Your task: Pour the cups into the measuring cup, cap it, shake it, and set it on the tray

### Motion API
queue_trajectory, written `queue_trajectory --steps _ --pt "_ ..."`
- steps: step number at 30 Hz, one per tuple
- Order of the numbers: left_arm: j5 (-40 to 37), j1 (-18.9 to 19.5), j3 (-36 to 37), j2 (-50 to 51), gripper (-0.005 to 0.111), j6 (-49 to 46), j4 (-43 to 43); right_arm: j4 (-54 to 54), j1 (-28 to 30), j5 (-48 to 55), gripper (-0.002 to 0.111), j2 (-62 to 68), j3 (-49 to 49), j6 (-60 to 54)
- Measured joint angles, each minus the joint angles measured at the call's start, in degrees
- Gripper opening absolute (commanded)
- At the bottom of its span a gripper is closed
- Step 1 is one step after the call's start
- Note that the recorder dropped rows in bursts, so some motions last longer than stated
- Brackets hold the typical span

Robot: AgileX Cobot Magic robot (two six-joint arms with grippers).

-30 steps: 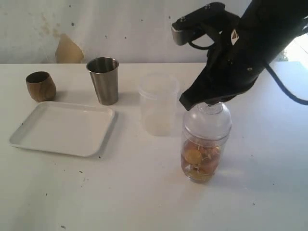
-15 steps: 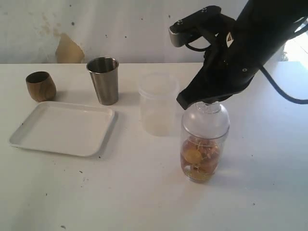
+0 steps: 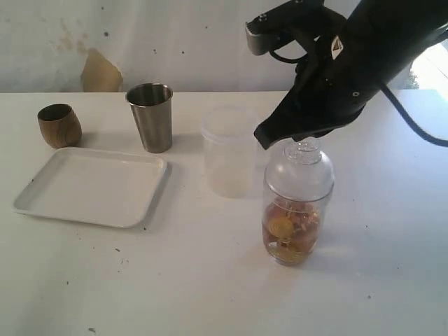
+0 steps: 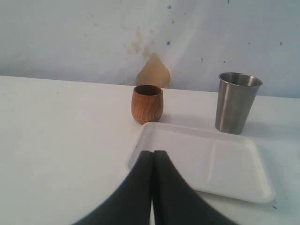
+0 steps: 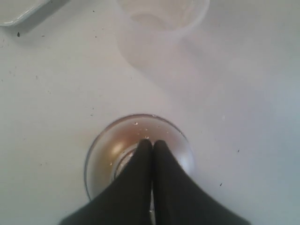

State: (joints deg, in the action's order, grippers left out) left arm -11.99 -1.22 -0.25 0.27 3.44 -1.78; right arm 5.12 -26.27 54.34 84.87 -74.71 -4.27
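The clear measuring cup (image 3: 292,224) stands right of centre with orange and brown contents, its clear dome lid (image 3: 299,175) on top. My right gripper (image 3: 290,136) hangs shut just over the lid's short neck, holding nothing; from the right wrist its closed fingertips (image 5: 152,142) point straight down onto the cup (image 5: 105,154). At the back left stand the brown wooden cup (image 3: 59,125) and the steel tumbler (image 3: 150,117), with the white tray (image 3: 91,185) in front of them. My left gripper (image 4: 153,152) is shut and empty near the tray's edge (image 4: 206,159), facing the wooden cup (image 4: 147,104) and tumbler (image 4: 236,102).
A frosted plastic cup (image 3: 229,150) stands just left of and behind the measuring cup, close to my right arm; it also shows in the right wrist view (image 5: 161,14). The wall runs along the table's far edge.
My right gripper has risen a little off the lid, so the lid's neck now shows beneath it. The measuring cup and everything else stay put.
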Motion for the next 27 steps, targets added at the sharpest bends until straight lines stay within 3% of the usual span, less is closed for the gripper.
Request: queue_trajectory --steps 27 --pt "0.0 0.0 0.0 0.0 0.0 0.0 0.0 -0.28 0.48 3.48 0.0 -3.63 0.01 -1.29"
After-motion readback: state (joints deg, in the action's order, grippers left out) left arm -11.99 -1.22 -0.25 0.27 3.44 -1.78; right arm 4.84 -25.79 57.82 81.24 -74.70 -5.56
